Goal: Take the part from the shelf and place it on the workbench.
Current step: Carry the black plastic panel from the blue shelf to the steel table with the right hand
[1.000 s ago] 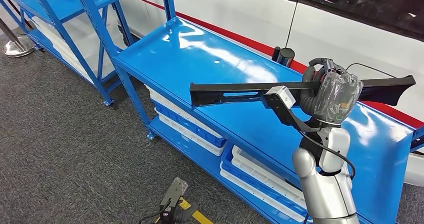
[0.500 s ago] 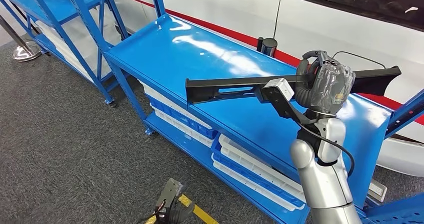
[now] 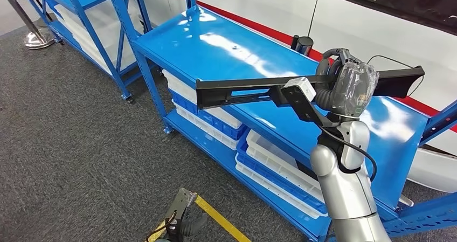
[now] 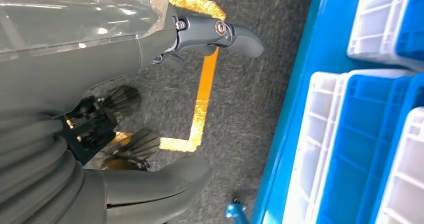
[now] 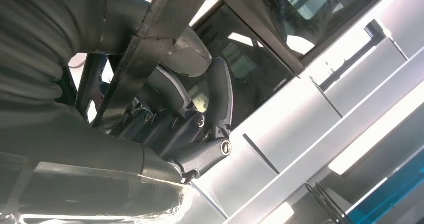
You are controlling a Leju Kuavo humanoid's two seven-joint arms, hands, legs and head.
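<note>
The right hand (image 3: 345, 88) holds one long black part (image 3: 242, 91) up in the air above the blue shelf (image 3: 215, 48), its fingers (image 5: 220, 99) curled around the bar in the right wrist view. The part lies roughly level, with its long axis running side to side across the head view. Its wider, channel-shaped end points out to the robot's left, past the front edge of the shelf and over the grey carpet (image 3: 70, 145). Its other end points to the robot's right, toward the white car (image 3: 280, 5) behind the shelf. The hand grips it nearer the right end, so most of its length sticks out to the left.

The left hand (image 4: 165, 119) hangs low above the carpet, released, with its thumb and fingers spread apart and nothing between them. Below it, yellow lines are marked on the floor.

Under the upper shelf, a lower shelf carries white and blue trays (image 3: 280, 166) stacked in two groups; how many trays are in each stack is hard to tell. A second blue rack (image 3: 81, 5) stands further to the left, beside one metal post base (image 3: 35, 38).
</note>
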